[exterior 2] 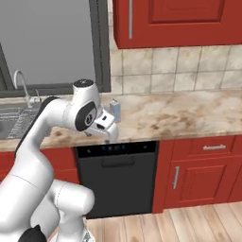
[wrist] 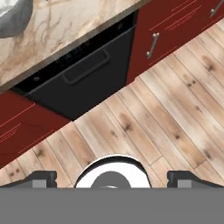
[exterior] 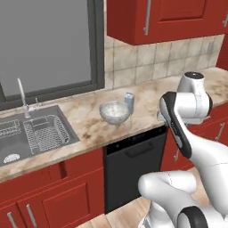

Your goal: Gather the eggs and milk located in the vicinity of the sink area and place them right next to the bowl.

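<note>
Pincer (wrist: 111, 177) spread wide, bowl (exterior: 115, 112) half hiding milk (exterior: 129, 100), sink (exterior: 26, 133) cut off

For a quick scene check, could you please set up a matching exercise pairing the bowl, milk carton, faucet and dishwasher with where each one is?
Things:
1. bowl
2. milk carton
3. faucet
4. dishwasher

Places:
A. under the counter edge, between red cabinets
B. at the back of the sink, below the window
C. on the marble counter, right of the sink
D. just behind the bowl, toward the tiled wall

Pairs: 1-C, 2-D, 3-B, 4-A
</note>
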Motion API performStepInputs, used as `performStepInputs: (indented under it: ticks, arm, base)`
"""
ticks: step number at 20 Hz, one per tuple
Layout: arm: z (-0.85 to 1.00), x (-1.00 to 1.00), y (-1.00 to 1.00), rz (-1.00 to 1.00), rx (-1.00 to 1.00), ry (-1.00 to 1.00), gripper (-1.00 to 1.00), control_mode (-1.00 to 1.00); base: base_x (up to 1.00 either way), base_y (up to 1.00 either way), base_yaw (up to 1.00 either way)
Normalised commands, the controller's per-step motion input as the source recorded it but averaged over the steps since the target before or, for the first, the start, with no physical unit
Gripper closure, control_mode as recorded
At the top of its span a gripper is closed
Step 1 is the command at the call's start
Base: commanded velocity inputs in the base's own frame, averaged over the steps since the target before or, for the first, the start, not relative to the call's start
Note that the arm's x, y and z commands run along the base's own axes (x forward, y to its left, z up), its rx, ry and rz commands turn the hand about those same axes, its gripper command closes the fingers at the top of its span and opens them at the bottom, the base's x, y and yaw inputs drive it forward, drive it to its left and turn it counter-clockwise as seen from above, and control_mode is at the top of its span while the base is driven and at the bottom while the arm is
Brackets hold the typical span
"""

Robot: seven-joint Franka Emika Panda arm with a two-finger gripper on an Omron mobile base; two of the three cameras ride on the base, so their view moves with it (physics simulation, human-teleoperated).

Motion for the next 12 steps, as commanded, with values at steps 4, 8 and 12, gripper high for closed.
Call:
performStepInputs:
  ticks: [4,8,12]
  arm:
    - [0.0,0.0,0.0,0.0,0.0,0.0,-1.0,1.0]
    - [0.0,0.0,0.0,0.0,0.0,0.0,-1.0,1.0]
    - [0.0,0.0,0.0,0.0,0.0,0.0,-1.0,1.0]
  base:
    - [-0.51,1.0,0.3]
    - [-0.27,1.0,0.32]
    - [-0.16,1.0,0.27]
